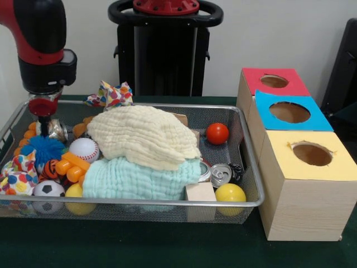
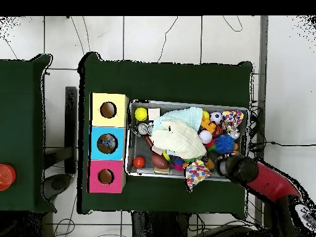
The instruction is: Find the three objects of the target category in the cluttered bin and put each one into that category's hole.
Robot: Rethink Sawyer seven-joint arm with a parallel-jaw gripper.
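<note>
Evidently mid-search, the gripper hung low over the bin's end farthest from the boxes, beside a shiny object; its finger state could not be told. Balls lay scattered among cloths; lifting those first would likely expose hidden targets.

One wire bin on the table, three boxes beside it: red-topped box, blue-topped box, yellow-topped box, one hole each. In the bin, two cloths: cream cloth over mint cloth. Two yellow balls, one red ball, one baseball, one soccer ball, one blue spiky ball, two cans, one wooden block
</note>
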